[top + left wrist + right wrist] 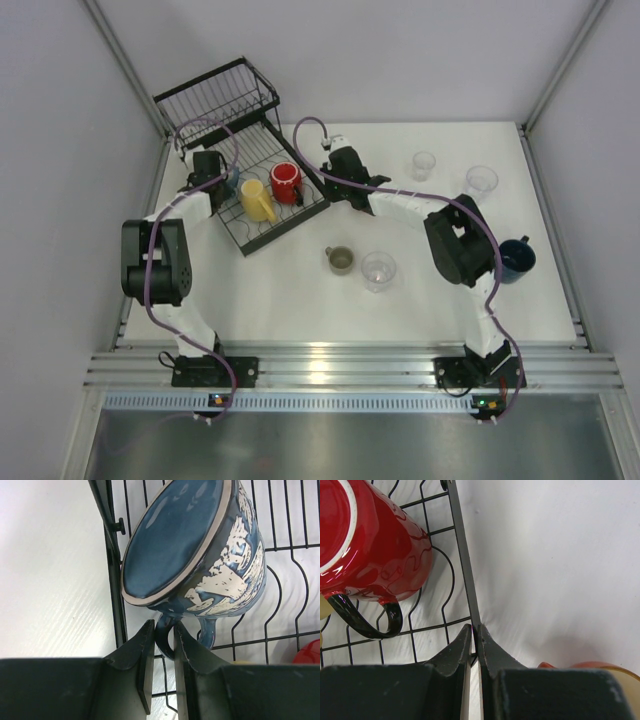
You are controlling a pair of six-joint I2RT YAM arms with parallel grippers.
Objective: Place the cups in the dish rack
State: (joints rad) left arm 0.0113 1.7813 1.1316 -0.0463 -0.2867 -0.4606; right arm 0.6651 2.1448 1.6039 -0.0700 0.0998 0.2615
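My left fingers [150,642] are closed on the handle of the blue mug [200,545]. The mug is tipped over, just inside the left edge of the dish rack [262,225]. The black wires of the low tray part are under it.

My right fingers [467,640] are shut tight on the thin black edge wire at the right side of the rack. The red mug [370,540] is close by, inside that edge. An orange thing [590,666] peeks out beside my right fingers, but I cannot tell what it is.

From above I count five mugs. The red mug and the yellow mug [257,200] lie side by side in the tray, and the blue one is in my grip. The olive mug [340,260] and the dark blue mug [517,258] are out on the tabletop [300,300]. I count three clear tumblers [378,270]: one just beside the olive mug and two near the far right edge.

My right arm [458,245] hides part of the dark blue mug. This arm bends at the elbow and reaches left across the tabletop to the rack. My left arm [152,262] bends out to the left and reaches up to the rack.
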